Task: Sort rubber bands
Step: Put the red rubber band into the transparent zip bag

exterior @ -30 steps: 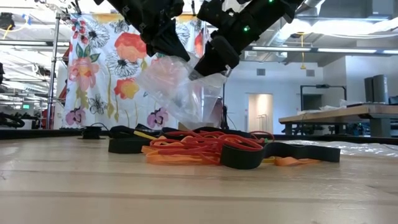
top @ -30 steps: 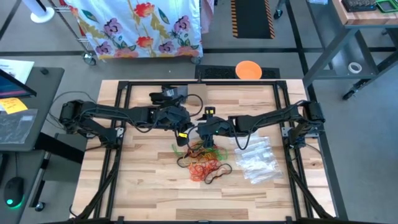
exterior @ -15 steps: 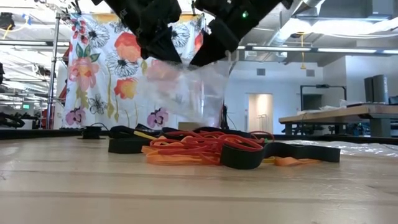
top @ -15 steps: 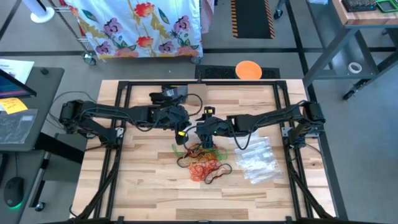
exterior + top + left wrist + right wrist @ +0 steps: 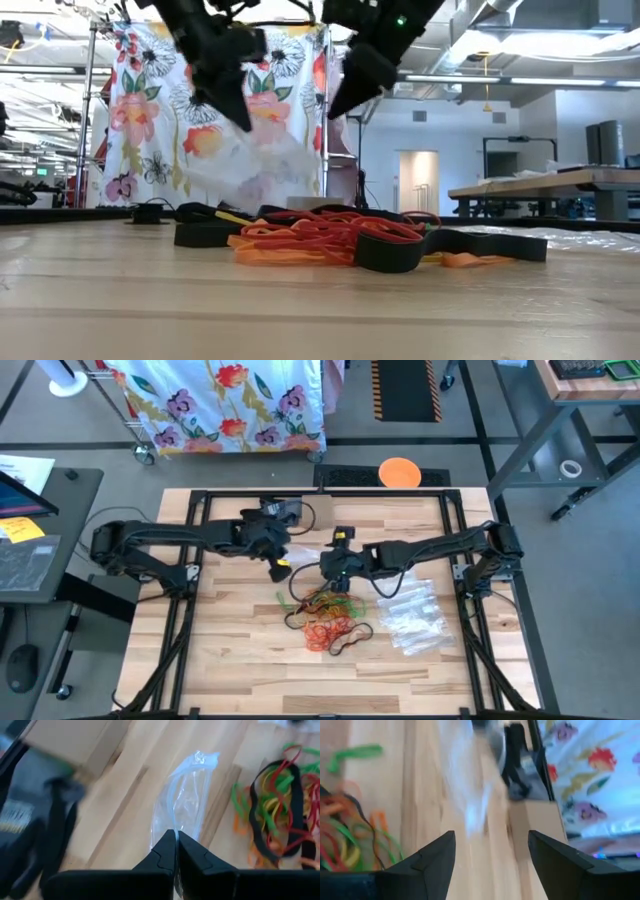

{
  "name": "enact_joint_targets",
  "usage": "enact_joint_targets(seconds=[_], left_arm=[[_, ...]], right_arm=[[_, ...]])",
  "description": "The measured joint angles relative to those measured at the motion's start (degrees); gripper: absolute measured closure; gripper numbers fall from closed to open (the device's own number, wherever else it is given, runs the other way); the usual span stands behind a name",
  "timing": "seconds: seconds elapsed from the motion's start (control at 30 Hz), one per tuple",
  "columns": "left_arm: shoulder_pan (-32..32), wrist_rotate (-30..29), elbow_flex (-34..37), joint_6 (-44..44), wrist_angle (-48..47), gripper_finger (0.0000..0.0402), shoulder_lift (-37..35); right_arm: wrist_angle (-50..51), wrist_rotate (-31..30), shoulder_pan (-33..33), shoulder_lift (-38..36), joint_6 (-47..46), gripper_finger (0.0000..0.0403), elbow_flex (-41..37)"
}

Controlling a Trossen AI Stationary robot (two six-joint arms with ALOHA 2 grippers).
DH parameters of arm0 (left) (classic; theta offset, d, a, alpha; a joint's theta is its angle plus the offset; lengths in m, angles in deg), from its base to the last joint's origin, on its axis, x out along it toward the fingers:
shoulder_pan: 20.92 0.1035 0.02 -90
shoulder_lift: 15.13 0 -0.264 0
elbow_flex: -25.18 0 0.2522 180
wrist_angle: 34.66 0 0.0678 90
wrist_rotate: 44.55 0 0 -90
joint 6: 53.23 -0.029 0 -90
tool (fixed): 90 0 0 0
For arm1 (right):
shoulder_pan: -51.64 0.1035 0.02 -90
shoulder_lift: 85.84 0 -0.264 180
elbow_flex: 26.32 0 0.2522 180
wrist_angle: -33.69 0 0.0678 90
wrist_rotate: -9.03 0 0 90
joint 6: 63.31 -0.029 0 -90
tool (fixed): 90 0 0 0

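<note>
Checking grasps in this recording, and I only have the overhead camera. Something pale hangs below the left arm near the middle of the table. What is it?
Observer: A clear plastic bag, seen from the left wrist camera.
Operator: Is it actually held?
Observer: Yes. The left gripper has its jaws shut on the bag's edge.
Operator: And the right gripper?
Observer: The right gripper has its jaws wide apart with nothing between them.
Operator: Is the bag touching the rubber bands?
Observer: The low camera shows it hanging above the table, behind the pile of rubber bands.
</note>
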Motion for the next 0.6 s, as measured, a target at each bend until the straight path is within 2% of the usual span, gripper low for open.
enact_joint_targets(seconds=[0.1, 0.2, 0.37, 0.5, 0.6], left_arm=[[0.1, 0.4, 0.0, 2.4, -4.4, 0.0401, -4.1], [0.0, 4.5, 0.9, 4.9, -6.4, 0.0401, -9.0], [0.0, 10.7, 6.0, 11.5, -6.7, 0.0401, -18.5], [-0.3, 10.6, 11.8, 16.5, -7.1, 0.0401, -26.1], [-0.3, 8.3, 15.7, 19.4, -7.3, 0.0401, -30.6]], right_arm=[[2.6, 1.1, -0.4, 0.0, -3.1, 0.0158, 0.0], [2.5, 4.6, -0.5, 0.0, -5.9, 0.0158, 0.0], [-3.5, 7.7, 0.7, -0.1, -8.6, 0.0158, -1.7], [-10.2, 9.7, 2.6, 0.0, -11.6, 0.0158, -5.1], [-15.7, 14.6, 3.9, -0.1, -15.8, 0.0158, -7.1]])
